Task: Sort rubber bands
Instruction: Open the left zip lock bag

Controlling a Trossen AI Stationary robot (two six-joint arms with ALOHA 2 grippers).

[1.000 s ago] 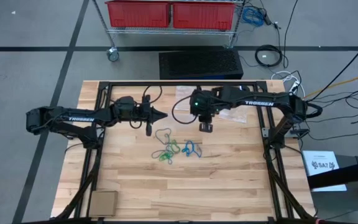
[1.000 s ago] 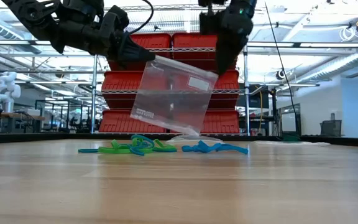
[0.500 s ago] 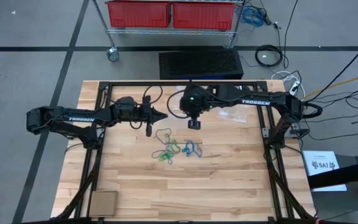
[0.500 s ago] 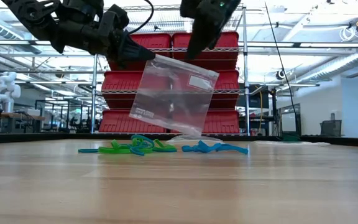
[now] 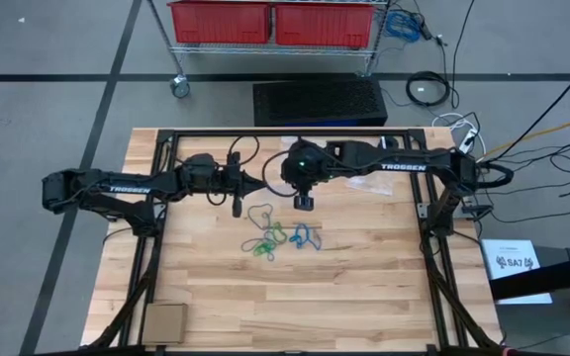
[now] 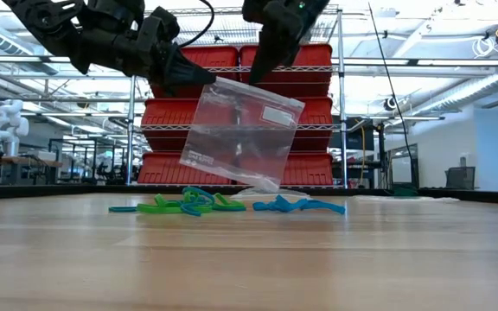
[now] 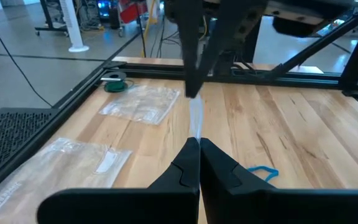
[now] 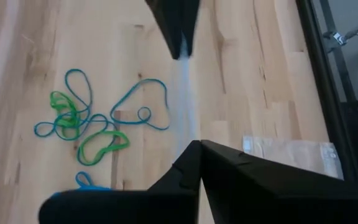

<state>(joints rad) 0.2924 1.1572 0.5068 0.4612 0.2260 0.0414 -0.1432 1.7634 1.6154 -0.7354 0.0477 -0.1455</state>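
Two end effectors meet above the far middle of the pale wooden counter point(image 5: 364, 287), and both are pinched tight on one clear plastic zip bag point(image 6: 242, 131). Left end effector point(image 5: 261, 183) has its fingers closed on the bag's upper corner on its own side; right end effector point(image 5: 304, 202) has its fingers closed on the bag's top edge from the other side. In the low view the bag hangs between them, tilted, its bottom edge clear of the wood.

Down on the counter, the thin green and blue rubber bands point(image 5: 277, 235) lie in a loose tangle just below the bag, nearer the front edge than either end effector and slightly to the left arm's side of the right end effector. The right wrist view shows the loops point(image 8: 95, 124) overlapping one another. More flat clear plastic bags point(image 7: 140, 103) lie on the counter beyond the left end effector, close to the far rail.
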